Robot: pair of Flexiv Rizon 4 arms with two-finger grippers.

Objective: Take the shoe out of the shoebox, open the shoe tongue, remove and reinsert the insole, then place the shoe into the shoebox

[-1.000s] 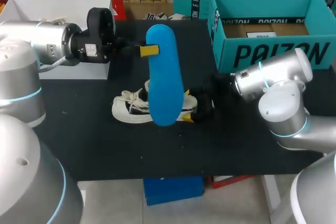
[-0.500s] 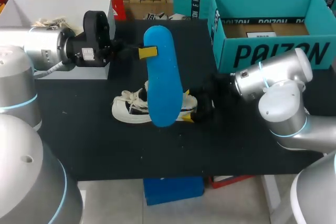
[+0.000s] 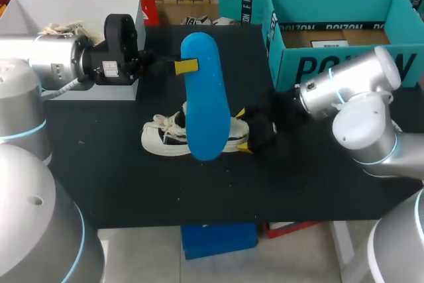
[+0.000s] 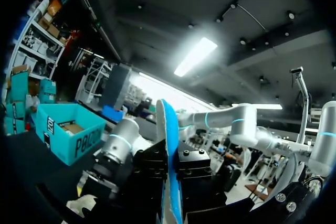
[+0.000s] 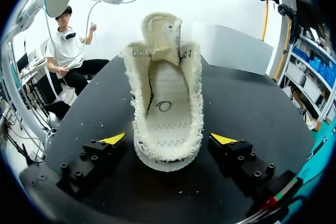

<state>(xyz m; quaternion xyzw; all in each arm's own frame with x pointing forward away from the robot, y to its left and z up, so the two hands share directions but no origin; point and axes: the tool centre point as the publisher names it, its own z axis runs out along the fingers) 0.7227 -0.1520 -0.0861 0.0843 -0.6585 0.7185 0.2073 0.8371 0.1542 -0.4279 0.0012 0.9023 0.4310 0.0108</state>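
My left gripper point(image 3: 180, 65) is shut on the heel end of the blue insole point(image 3: 203, 101), which hangs toe-down over the white shoe point(image 3: 164, 134) on the black table. In the left wrist view the insole point(image 4: 170, 145) stands edge-on between the black fingers point(image 4: 151, 172). My right gripper point(image 3: 243, 130) is open at the shoe's heel. In the right wrist view the shoe point(image 5: 166, 106) lies ahead of the right gripper point(image 5: 168, 139), its tongue pulled up and its heel between the yellow tips, with a small gap on each side.
The teal shoebox point(image 3: 335, 65) stands open at the back right, close behind my right arm. A white box point(image 3: 26, 11) sits at the back left, under my left arm. The black table point(image 3: 132, 183) has bare room toward its front edge.
The right gripper's fingers have spread wider around the shoe's heel, and the right arm has shifted slightly. The left arm drew back a little with the insole, then stayed still.
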